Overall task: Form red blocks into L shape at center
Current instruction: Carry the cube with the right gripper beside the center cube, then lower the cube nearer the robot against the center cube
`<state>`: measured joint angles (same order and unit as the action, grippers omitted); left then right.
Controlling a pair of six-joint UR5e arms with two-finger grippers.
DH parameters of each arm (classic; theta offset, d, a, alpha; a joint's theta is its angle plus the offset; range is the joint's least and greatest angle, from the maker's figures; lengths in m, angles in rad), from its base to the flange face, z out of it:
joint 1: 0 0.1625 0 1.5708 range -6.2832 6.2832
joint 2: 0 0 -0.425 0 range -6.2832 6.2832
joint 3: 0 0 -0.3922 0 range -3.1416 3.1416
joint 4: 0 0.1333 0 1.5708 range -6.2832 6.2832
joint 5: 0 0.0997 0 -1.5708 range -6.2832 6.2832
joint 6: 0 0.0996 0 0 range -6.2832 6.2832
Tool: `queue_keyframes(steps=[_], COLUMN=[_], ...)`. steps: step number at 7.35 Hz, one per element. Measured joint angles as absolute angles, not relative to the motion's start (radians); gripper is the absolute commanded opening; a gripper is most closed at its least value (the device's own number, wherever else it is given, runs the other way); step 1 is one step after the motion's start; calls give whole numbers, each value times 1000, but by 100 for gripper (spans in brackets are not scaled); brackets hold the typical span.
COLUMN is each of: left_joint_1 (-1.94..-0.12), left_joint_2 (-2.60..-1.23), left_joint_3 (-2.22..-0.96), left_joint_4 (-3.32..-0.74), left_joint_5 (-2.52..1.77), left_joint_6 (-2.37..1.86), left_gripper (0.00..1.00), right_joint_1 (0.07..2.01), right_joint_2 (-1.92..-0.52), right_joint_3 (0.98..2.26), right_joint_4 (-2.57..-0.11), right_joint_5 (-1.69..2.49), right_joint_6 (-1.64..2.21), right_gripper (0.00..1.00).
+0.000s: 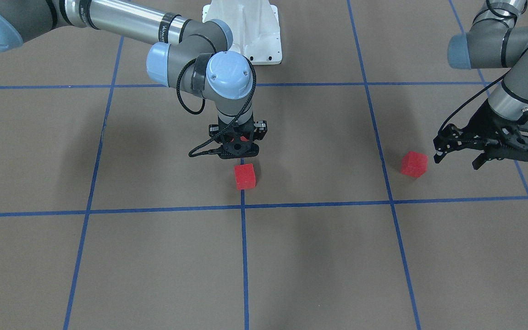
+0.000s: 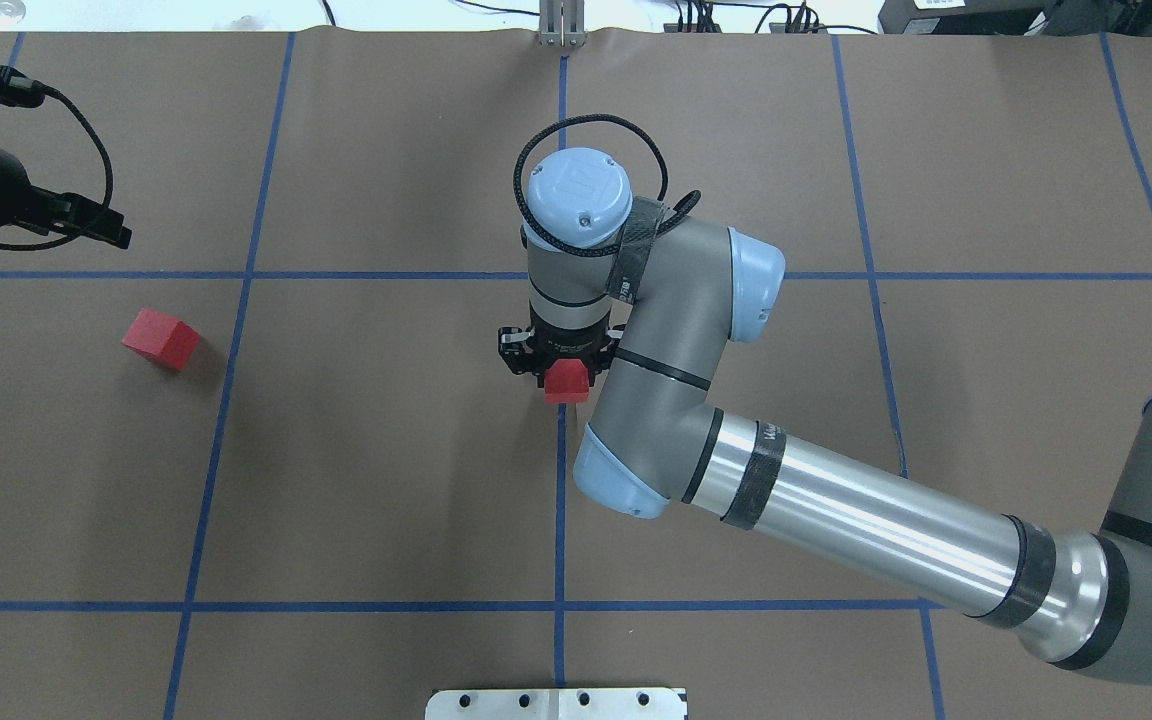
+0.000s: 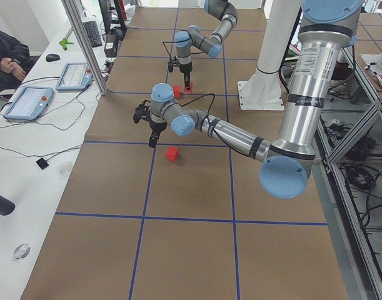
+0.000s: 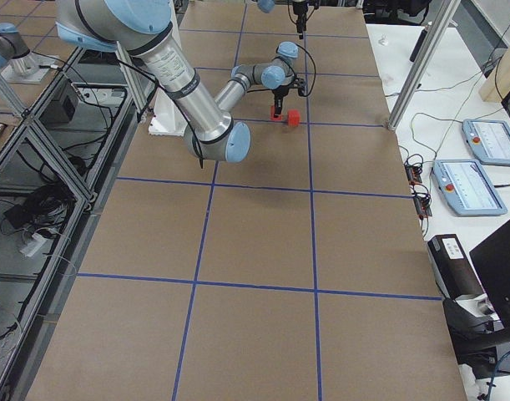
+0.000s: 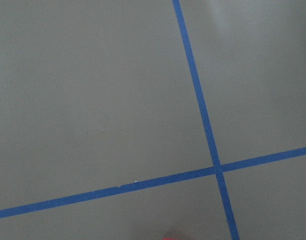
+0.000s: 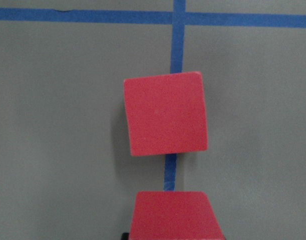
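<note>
Red block 1 (image 1: 244, 176) lies on a tape line (image 1: 244, 256), just on the robot side of the center (image 1: 243, 206). Right gripper (image 1: 239, 151) is clamped on block 2 (image 2: 566, 382), directly behind block 1. Block 3 (image 1: 414, 164) rests near the left gripper (image 1: 457, 159), whose jaws are spread wide and hold nothing.

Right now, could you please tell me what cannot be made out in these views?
Overhead: the small matte red cube lying on the blue tape line is hidden under the right arm's wrist.
Right wrist: the held red cube in the right end effector is cut off by the bottom edge.
</note>
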<state>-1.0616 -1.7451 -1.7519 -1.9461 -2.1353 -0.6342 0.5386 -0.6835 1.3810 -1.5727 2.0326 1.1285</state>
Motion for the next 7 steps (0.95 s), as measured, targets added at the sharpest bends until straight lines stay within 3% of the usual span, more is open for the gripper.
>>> queue_keyframes(steps=[7], left_joint_1=[-1062], left_joint_2=[-1745], left_joint_3=[-1741], left_joint_4=[-1951], left_joint_5=[-2135], left_joint_6=[-634], left_gripper=[100], right_joint_1=[539], right_joint_2=[-667], right_joint_3=[1318], right_joint_4=[-1513], right_joint_5=[1999], right_joint_6=[1126], right_gripper=[0])
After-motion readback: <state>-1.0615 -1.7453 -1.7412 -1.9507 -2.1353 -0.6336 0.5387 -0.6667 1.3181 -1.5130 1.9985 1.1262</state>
